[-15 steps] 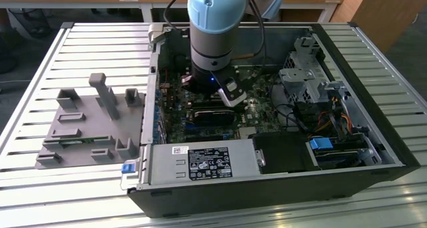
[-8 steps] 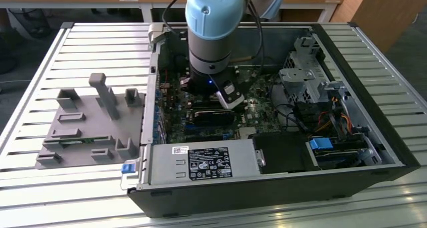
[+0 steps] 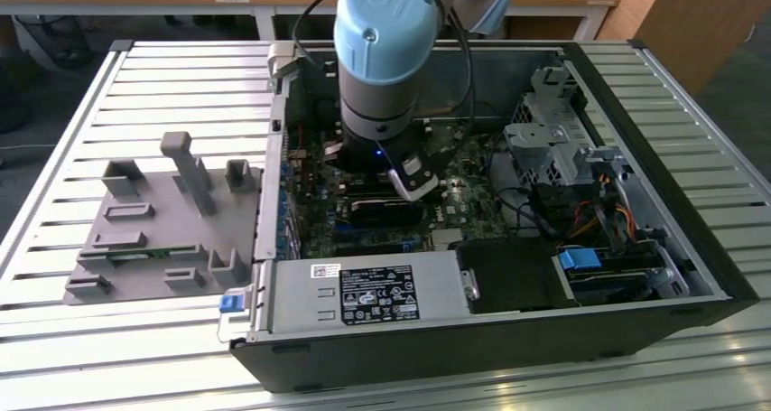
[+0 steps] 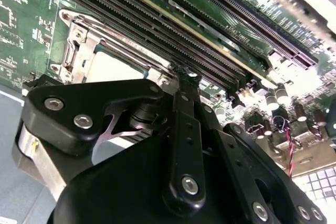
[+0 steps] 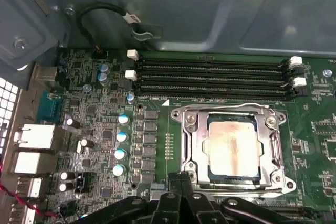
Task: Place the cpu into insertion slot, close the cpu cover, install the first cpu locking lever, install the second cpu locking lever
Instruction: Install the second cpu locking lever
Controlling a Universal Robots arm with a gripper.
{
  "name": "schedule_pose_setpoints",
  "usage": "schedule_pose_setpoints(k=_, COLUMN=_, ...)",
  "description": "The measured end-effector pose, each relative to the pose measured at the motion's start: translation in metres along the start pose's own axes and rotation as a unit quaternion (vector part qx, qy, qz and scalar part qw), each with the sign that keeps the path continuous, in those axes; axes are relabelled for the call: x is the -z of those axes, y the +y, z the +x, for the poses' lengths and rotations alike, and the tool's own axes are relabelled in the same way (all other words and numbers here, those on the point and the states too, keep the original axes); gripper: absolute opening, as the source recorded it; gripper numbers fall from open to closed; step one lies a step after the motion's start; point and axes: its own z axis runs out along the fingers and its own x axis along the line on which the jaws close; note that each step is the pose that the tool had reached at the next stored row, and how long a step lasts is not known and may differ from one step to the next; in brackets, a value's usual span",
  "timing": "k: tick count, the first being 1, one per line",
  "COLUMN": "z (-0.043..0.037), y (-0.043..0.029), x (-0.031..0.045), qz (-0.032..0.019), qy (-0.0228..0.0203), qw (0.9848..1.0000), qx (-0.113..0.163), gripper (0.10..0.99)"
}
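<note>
- The pincer [image 5: 181,178] hangs just above the green board at the socket's near edge; in both wrist views its two black fingers meet tip to tip with nothing between them, so it is closed and empty.
- Just past the fingertips [image 4: 185,74], at twelve o'clock from them in the first wrist view, the cpu [image 5: 232,147] lies flat in the insertion slot [image 5: 218,173], its dull silver top showing through the window.
- The cpu cover [image 5: 194,139] lies down around the chip as a thin silver frame; whether any locking lever is latched I cannot tell.
- Handling, as a judgement: the chip is light, stiff and smooth, and the contacts beneath it are likely fragile, so it should be taken only by its edges and kept level. The cover is thin, springy sheet metal, best pushed at its free rim, not on the window.
- In the exterior view the arm [image 3: 383,59] stands nearly upright, wrist pointing down into the open computer case [image 3: 674,203].
- The case rests on a slatted metal surface [image 3: 72,113], with a grey fixture tray [image 3: 157,221] at nine o'clock from it.
</note>
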Motion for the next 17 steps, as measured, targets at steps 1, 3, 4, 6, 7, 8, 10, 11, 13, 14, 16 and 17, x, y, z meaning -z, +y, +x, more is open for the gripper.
schedule_pose_setpoints(k=1, z=0.0002, y=0.0, x=-0.0005, qz=-0.0016, qy=-0.0001, qw=1.0, qx=0.0, gripper=0.106)
schedule_pose_setpoints(k=3, z=0.001, y=-0.0001, x=-0.0013, qz=-0.0034, qy=-0.0001, qw=1.0, qx=0.0, gripper=0.106)
schedule_pose_setpoints(k=4, z=0.0014, y=-0.0002, x=-0.0016, qz=-0.0034, qy=-0.0001, qw=1.0, qx=0.0, gripper=0.106)
schedule_pose_setpoints(k=6, z=0.0021, y=-0.0005, x=-0.0022, qz=-0.0033, qy=-0.0001, qw=1.0, qx=0.0, gripper=0.106)
schedule_pose_setpoints(k=7, z=0.0024, y=-0.0006, x=-0.0024, qz=-0.0033, qy=0.0, qw=1.0, qx=0.0, gripper=0.106)
schedule_pose_setpoints(k=8, z=0.0026, y=-0.0007, x=-0.0027, qz=-0.0033, qy=0.0, qw=1.0, qx=0.0, gripper=0.106)
schedule_pose_setpoints(k=10, z=0.0027, y=-0.0008, x=-0.0032, qz=-0.0033, qy=0.0, qw=1.0, qx=0.0, gripper=0.106)
schedule_pose_setpoints(k=11, z=0.0028, y=-0.0009, x=-0.0032, qz=-0.0033, qy=0.0, qw=1.0, qx=0.0, gripper=0.106)
schedule_pose_setpoints(k=13, z=0.0028, y=-0.001, x=-0.0032, qz=-0.0033, qy=0.0, qw=1.0, qx=0.0, gripper=0.106)
schedule_pose_setpoints(k=14, z=0.0028, y=-0.001, x=-0.0031, qz=-0.0034, qy=-0.0001, qw=1.0, qx=0.0, gripper=0.106)
schedule_pose_setpoints(k=16, z=0.0028, y=-0.0006, x=-0.0019, qz=-0.0034, qy=-0.0001, qw=1.0, qx=0.0, gripper=0.106)
schedule_pose_setpoints(k=17, z=0.0028, y=-0.0003, x=-0.0012, qz=-0.0035, qy=-0.0001, qw=1.0, qx=0.0, gripper=0.106)
